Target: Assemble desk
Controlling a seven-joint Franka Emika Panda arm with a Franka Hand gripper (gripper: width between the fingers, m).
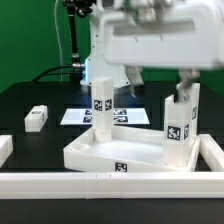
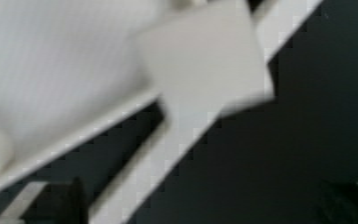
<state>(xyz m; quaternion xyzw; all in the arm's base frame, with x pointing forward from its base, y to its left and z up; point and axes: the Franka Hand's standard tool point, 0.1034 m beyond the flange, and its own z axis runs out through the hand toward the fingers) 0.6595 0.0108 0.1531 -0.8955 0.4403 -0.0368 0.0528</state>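
Three legs (image 1: 103, 103) upright on desk top (image 1: 95, 152) rim

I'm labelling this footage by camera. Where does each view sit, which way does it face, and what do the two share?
Exterior view: off the arm, low at the table's edge, facing the desk top with three legs standing on it, a loose leg and the marker board behind; the arm's white body fills the upper frame.
Wrist view: on the wrist, looking down at close range, blurred, on white desk parts; dark jaw tips show at the lower corners.
Shared: the white desk parts on the black table.
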